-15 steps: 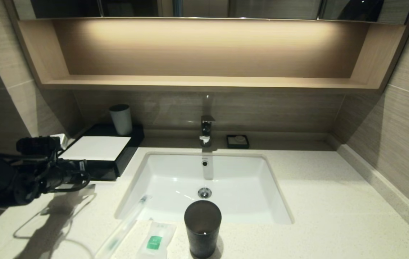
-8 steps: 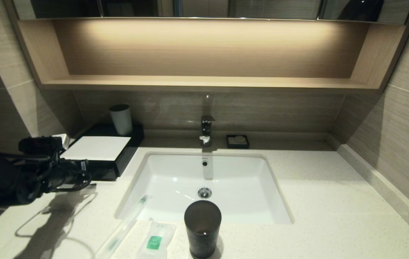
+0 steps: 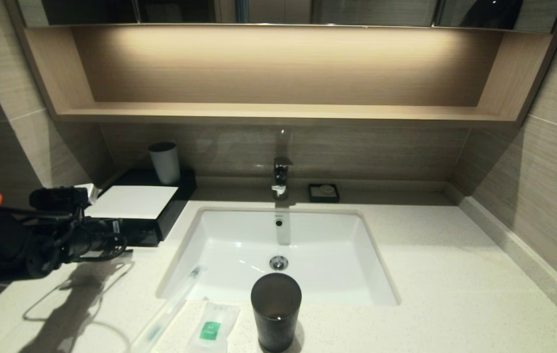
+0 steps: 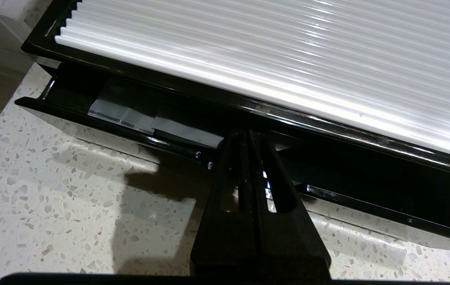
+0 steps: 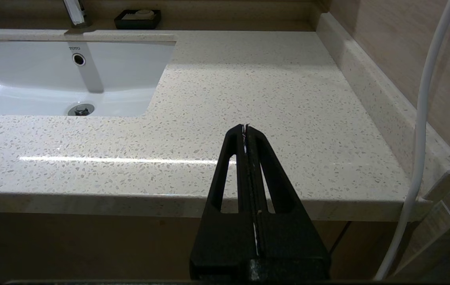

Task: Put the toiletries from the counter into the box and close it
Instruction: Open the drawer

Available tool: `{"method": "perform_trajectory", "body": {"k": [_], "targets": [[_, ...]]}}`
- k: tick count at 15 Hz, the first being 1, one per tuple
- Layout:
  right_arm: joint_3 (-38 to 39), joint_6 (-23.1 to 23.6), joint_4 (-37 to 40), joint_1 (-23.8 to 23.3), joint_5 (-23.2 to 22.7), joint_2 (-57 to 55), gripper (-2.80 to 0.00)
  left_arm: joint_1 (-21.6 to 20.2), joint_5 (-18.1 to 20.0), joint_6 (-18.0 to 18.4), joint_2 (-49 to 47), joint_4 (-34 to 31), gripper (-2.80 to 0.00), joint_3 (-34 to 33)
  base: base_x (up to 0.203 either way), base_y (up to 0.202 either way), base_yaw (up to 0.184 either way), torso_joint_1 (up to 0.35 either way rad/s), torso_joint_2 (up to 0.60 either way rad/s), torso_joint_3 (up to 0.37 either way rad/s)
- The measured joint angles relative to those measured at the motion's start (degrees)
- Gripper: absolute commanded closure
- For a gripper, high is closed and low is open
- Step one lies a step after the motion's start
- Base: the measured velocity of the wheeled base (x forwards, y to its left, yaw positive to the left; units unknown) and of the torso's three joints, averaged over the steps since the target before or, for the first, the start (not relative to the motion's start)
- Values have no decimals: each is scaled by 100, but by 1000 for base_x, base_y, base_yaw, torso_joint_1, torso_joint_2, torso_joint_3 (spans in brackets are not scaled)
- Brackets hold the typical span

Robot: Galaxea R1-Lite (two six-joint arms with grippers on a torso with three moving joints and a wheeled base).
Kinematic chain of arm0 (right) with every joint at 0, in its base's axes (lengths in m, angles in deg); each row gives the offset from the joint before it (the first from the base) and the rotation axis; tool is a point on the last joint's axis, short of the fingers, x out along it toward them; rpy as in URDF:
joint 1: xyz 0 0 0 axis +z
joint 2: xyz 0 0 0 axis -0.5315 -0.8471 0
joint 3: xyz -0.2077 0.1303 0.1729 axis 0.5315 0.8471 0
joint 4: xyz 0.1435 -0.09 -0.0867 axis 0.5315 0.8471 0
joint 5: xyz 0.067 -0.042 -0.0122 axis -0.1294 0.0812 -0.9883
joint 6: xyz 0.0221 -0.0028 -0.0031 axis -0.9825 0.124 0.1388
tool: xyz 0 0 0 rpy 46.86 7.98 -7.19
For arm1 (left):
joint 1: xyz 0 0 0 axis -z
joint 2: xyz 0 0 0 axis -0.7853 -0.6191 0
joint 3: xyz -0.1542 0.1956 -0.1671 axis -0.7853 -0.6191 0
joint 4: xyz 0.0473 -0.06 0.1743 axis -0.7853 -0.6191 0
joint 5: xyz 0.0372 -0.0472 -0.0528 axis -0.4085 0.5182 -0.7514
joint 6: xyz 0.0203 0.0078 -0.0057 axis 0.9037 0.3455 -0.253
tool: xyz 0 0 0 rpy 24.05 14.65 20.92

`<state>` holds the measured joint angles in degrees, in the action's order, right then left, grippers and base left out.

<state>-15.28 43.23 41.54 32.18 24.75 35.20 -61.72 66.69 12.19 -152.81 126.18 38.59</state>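
1. Barely anything's changed from a second ago, just the left gripper [image 3: 124, 234] creeping a touch closer to the box [image 3: 136, 202], fingers pinched together with nothing in them.
2. Nearest: toothbrush [image 3: 168, 309] and sachet [image 3: 211, 327] lie on the counter [image 3: 454, 294] at the front edge, left of the dark tumbler [image 3: 276, 311].
3. Right gripper [image 5: 245, 128] is parked off the counter's near right edge, fingers closed and empty too.
4. Far left, the box's drawer [image 4: 122, 113] sits slightly pulled out, fingertips right at its front.

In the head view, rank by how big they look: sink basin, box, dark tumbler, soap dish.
1. Sink basin
2. Box, partly hidden by the left arm
3. Dark tumbler, nearest the camera, so it looks enlarged
4. Soap dish
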Motion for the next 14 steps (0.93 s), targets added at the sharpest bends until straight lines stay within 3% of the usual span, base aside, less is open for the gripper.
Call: {"method": "perform_trajectory", "body": {"k": [14], "targets": [[0, 2, 0, 0, 0, 0, 0, -2, -9, 188, 29, -573, 0, 45, 0, 0, 0, 0, 0, 0]]}}
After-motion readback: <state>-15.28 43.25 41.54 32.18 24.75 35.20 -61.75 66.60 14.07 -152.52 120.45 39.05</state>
